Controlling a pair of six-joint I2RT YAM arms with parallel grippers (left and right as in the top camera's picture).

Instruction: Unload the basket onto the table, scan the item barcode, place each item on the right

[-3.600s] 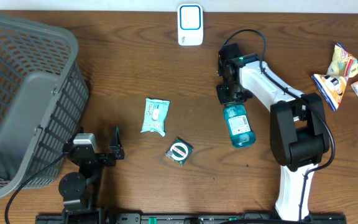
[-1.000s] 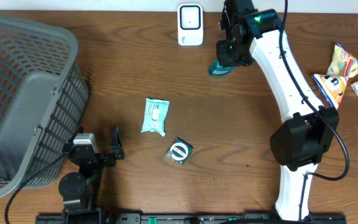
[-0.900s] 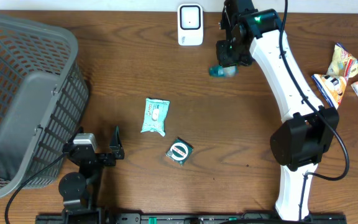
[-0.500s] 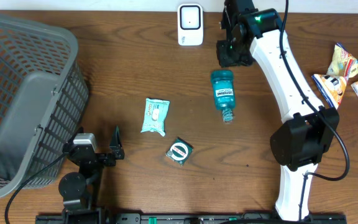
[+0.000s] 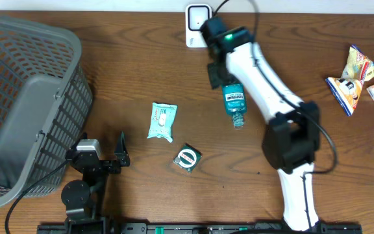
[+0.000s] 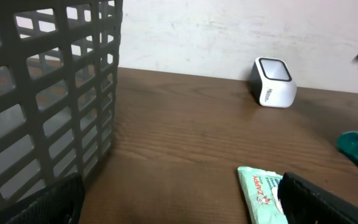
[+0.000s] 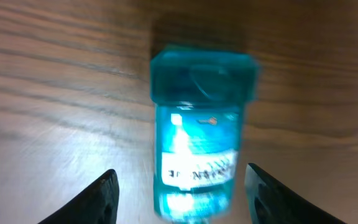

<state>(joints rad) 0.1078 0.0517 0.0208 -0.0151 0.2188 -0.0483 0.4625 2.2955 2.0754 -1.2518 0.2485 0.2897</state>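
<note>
— Right pincer (image 7: pixel 180 190) has swung left, jaws spread, empty; the mouthwash bottle (image 5: pixel 234 103) lies on the surface (image 5: pixel 109 78) near the scanner (image 5: pixel 199 19).
— It may roll, or a regrasp could cover its label (image 7: pixel 199 163).

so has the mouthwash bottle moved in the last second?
Yes. In the overhead view the mouthwash bottle sat just right of the scanner; now it lies further down the table, away from the scanner.

Grey basket (image 5: pixel 63 110) on worktop (image 5: pixel 135 65); right of it, wipes packet (image 5: pixel 162 121) and round green packet (image 5: pixel 187 158); farthest right, snack bags (image 5: pixel 360 65).
</note>
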